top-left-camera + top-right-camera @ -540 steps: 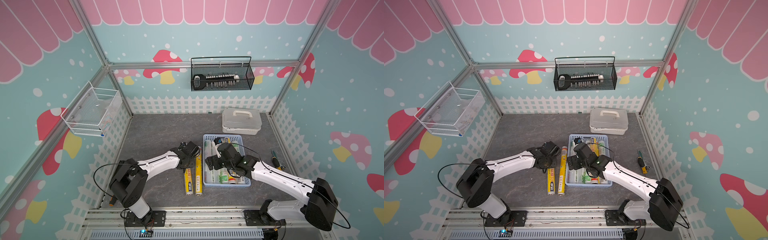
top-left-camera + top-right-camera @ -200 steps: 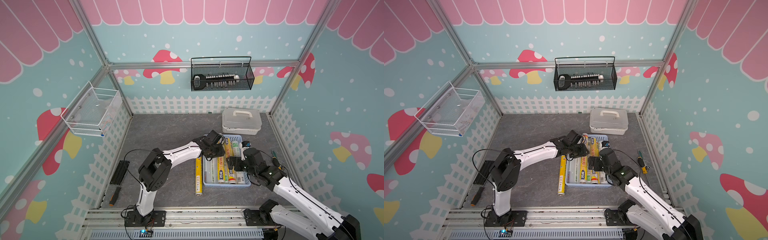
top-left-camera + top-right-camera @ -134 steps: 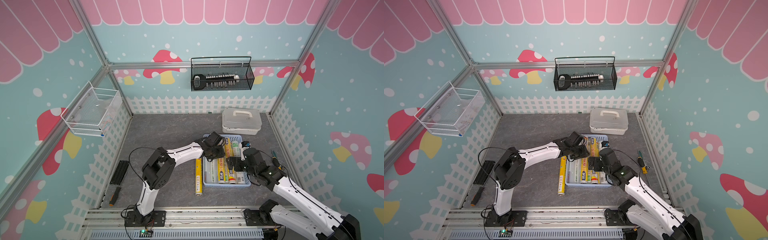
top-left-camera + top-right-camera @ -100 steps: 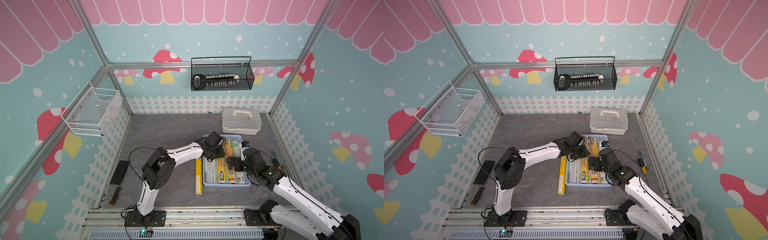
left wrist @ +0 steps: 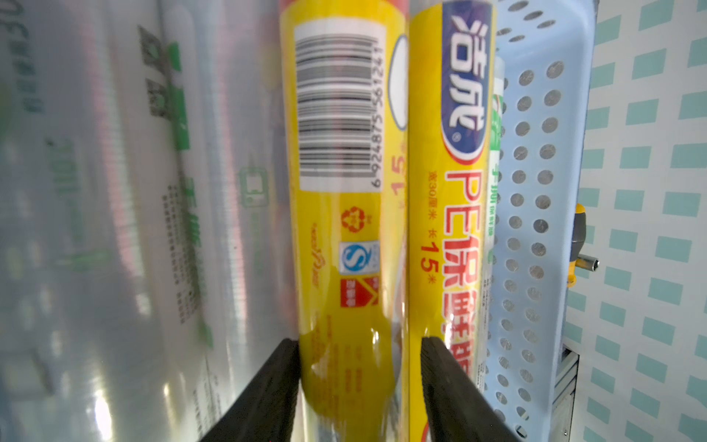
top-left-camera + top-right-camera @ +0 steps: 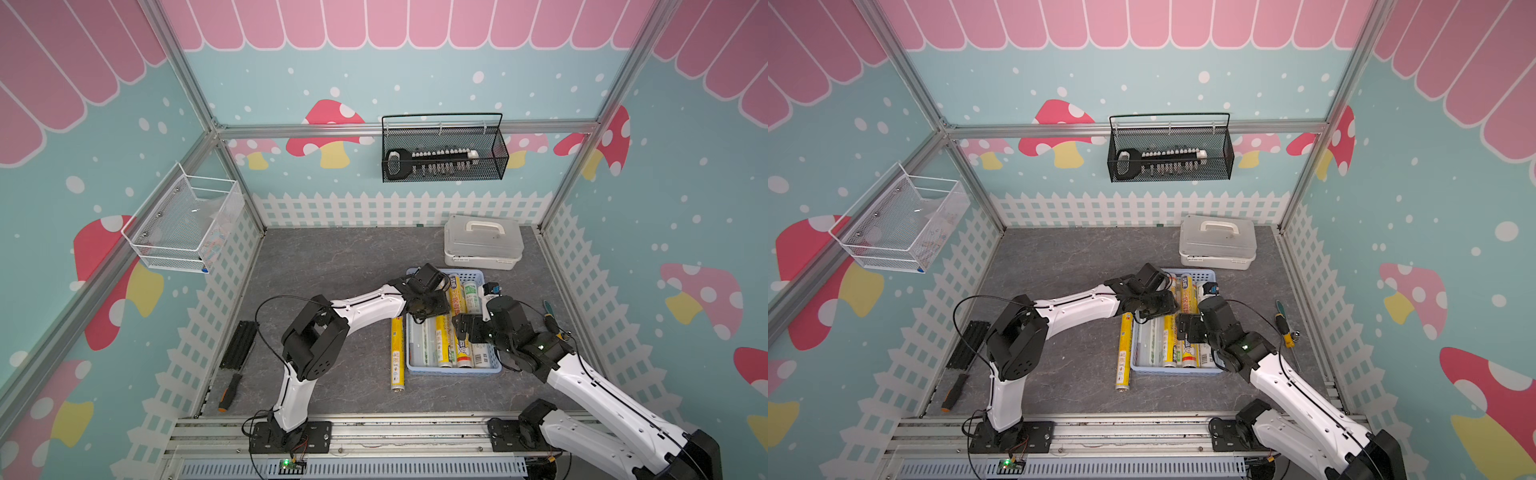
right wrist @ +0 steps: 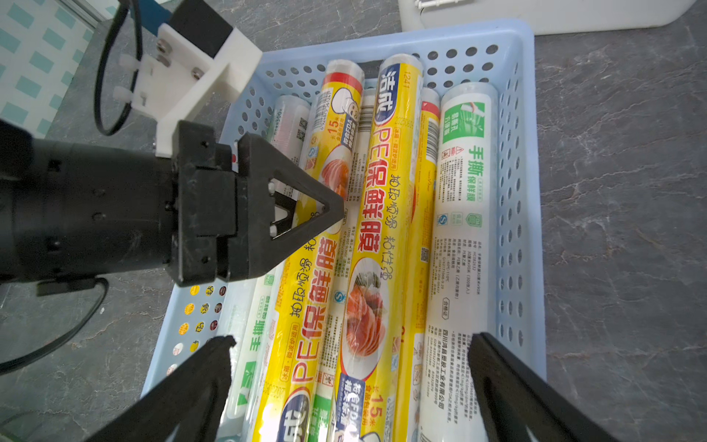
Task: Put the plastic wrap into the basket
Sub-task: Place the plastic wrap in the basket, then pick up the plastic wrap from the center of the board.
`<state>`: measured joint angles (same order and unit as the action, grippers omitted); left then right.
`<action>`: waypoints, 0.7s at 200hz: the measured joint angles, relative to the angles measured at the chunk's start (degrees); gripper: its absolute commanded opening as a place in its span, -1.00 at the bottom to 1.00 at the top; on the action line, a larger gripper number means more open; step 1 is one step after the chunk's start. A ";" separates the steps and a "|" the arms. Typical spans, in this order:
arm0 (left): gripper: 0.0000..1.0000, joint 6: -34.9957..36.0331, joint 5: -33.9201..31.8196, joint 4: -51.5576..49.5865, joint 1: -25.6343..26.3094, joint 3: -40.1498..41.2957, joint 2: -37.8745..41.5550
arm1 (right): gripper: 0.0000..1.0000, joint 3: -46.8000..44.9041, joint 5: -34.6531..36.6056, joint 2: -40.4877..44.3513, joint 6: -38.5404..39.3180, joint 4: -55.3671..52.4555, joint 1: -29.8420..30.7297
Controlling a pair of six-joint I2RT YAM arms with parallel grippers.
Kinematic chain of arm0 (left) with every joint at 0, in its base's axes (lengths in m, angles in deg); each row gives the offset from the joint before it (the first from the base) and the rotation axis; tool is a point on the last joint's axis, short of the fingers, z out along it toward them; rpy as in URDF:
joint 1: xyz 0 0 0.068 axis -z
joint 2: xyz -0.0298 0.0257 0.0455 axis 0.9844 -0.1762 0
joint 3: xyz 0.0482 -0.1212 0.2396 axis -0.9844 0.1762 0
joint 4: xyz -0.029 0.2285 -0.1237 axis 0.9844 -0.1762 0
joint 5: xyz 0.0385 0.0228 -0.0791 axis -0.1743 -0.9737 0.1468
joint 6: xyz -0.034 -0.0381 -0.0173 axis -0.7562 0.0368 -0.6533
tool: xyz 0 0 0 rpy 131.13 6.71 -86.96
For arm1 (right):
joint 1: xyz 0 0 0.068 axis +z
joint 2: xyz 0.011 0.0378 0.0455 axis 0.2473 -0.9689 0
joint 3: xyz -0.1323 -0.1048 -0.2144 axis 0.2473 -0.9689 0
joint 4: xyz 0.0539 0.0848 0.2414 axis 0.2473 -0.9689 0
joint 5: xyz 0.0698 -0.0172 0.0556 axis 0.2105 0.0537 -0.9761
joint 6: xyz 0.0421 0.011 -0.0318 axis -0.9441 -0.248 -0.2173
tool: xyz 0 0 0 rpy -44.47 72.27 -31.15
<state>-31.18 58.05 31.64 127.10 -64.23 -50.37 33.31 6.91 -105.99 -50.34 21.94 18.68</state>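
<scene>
White arms [image 6: 374, 301], black joints [image 6: 316, 338]

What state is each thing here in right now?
basket, holds several rolls lying lengthwise.
left gripper, jaws astride a yellow roll in it; grip unclear.
right gripper, open above the basket.
loose yellow roll, on the table beside the basket.
white box, lid closed.

Plastic wrap [image 6: 444, 349] in basket [image 6: 453, 370] (one roll [image 6: 397, 353] beside it), box [image 6: 482, 241] behind.

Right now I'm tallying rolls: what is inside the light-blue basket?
Yellow and clear-white plastic wrap rolls lie lengthwise in the basket, layered; the left hand straddles one. Lower rolls are partly covered, the floor almost fully.
</scene>
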 measured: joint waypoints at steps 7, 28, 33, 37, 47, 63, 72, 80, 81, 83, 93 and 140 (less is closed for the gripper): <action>0.12 0.02 -0.15 -0.13 0.00 0.22 0.61 | 0.97 0.00 -0.11 0.07 0.00 0.00 0.00; 0.16 0.13 -0.70 -0.22 0.02 0.92 2.91 | 0.97 0.00 -0.63 0.26 0.00 0.07 0.00; 0.16 0.24 -0.85 -0.22 0.02 1.14 3.58 | 0.97 0.00 -0.85 0.28 0.00 0.17 0.00; 0.17 0.42 -1.03 -0.22 0.02 1.36 4.20 | 0.97 0.00 -1.09 0.33 0.00 0.26 0.00; 0.17 0.59 -1.51 -0.22 0.02 1.81 5.70 | 0.97 0.00 -1.64 0.37 0.00 0.76 0.00; 0.17 1.07 -2.25 -0.09 0.02 2.51 7.82 | 0.97 0.00 -2.71 0.46 0.00 1.62 0.00; 0.17 1.36 -2.75 -0.04 0.02 3.19 9.05 | 0.97 0.00 -3.45 0.46 0.00 2.23 0.00; 0.18 1.81 -3.63 -0.02 0.02 3.93 10.14 | 0.97 0.00 -4.17 0.46 0.00 2.69 0.00; 0.18 1.84 -3.74 -0.02 0.04 4.02 10.25 | 0.97 0.00 -4.26 0.46 0.00 2.71 0.00; 0.18 1.90 -4.00 -0.02 0.02 4.28 10.51 | 0.97 0.00 -4.50 0.46 0.02 2.89 0.00; 0.18 2.32 -5.20 -0.04 0.02 5.60 12.02 | 0.96 0.00 -5.42 0.46 0.00 3.56 0.00; 0.18 4.48 -10.78 -0.22 -0.68 12.70 19.61 | 0.93 0.07 -11.45 -2.64 0.02 8.11 0.00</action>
<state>-26.70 47.28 31.42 126.42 -51.53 -30.77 33.38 -4.54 -108.64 -50.32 30.05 18.68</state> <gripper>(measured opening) 0.590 0.971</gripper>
